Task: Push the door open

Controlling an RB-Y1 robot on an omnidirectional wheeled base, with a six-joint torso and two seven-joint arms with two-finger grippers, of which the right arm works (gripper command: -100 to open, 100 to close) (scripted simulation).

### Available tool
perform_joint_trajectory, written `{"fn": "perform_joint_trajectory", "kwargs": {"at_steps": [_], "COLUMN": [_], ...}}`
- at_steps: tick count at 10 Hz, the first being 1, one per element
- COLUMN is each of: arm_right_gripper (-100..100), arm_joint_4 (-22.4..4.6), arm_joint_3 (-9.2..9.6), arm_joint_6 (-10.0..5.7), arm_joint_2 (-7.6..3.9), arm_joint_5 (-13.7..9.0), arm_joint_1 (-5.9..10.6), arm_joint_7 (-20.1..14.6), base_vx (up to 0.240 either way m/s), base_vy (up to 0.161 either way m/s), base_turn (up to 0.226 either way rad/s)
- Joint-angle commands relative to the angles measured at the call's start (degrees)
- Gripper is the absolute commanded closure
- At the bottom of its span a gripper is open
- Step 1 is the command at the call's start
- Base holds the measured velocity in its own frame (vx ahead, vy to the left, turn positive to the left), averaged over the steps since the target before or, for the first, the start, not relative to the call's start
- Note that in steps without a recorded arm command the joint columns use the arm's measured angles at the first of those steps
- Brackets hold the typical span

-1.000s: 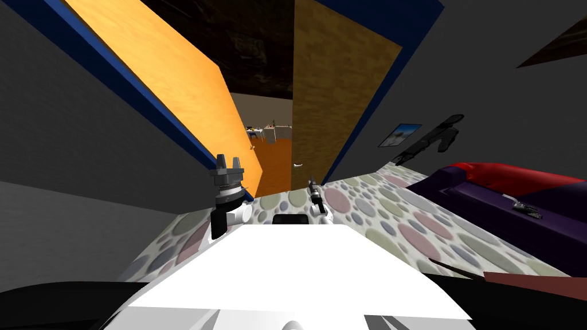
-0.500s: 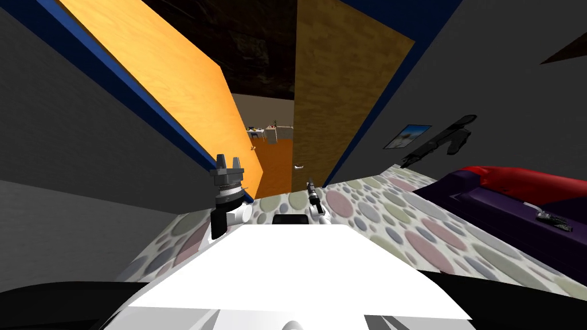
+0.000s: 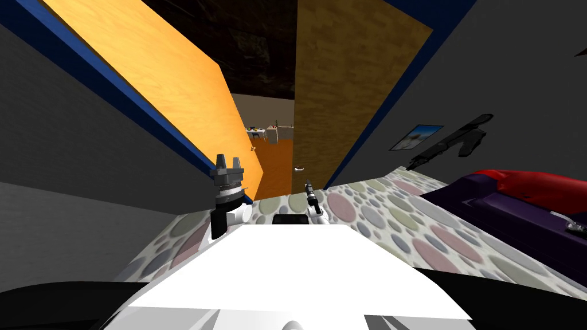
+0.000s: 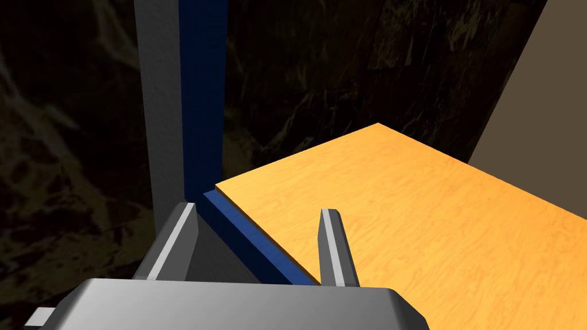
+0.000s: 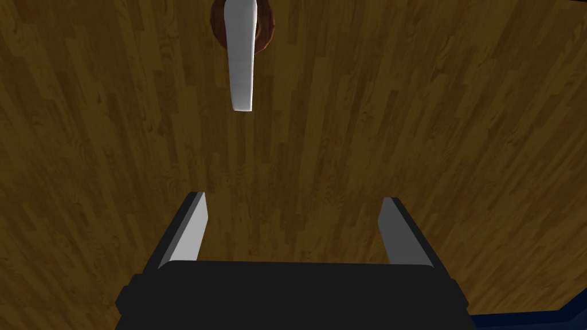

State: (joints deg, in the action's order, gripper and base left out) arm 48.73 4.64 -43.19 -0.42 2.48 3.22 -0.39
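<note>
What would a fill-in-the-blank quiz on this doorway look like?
1. The right gripper faces a brown wooden door, its fingers ____.
2. The lever handle on that door is light ____.
3. The left gripper points at the edge of the other door, coloured ____.
4. The door frame beside it is ____.
Missing words: open; grey; orange; blue.

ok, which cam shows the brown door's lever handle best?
Right wrist view: lever handle large, just beyond the open right gripper. Head view: a tiny pale speck. Left wrist view faces the orange door.
</note>
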Motion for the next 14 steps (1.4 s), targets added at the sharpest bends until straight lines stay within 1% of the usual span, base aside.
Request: {"fn": "perform_joint_trajectory", "kwargs": {"at_steps": [1,4,6,8,9,10,11,13,14], "arm_right_gripper": [-100,-100,-100,-100,-100,-100,-100,-100,-100], "arm_joint_4": [-1.78,-4.81,-7.84,-9.68,-9.06,-9.36,-9.47,-9.72,-9.85], "arm_joint_3": [0.08,0.24,0.4,0.5,0.46,0.31,0.22,0.01,-0.11], "arm_joint_6": [-0.09,-0.55,-1.0,-1.27,-1.21,-1.37,-1.42,-1.55,-1.62], "arm_joint_2": [0.39,1.13,1.99,2.59,2.42,0.61,-0.06,-0.85,-0.88], "arm_joint_5": [-0.07,-0.16,-0.24,-0.3,-0.28,-0.37,-0.41,-0.53,-0.59], "arm_joint_1": [0.8,1.97,3.12,3.83,3.56,3.65,3.68,3.75,3.79], "arm_joint_7": [0.06,0.2,0.34,0.42,0.41,0.47,0.49,0.53,0.55], "base_vx": [0.084,0.09,0.108,0.106,0.046,0.11,0.187,0.185,0.218], "base_vy": [-0.017,-0.017,-0.029,-0.032,-0.013,0.015,0.034,0.042,0.049], "base_turn": [0.033,0.031,0.04,0.029,0.009,0.027,0.027,0.023,0.028]}}
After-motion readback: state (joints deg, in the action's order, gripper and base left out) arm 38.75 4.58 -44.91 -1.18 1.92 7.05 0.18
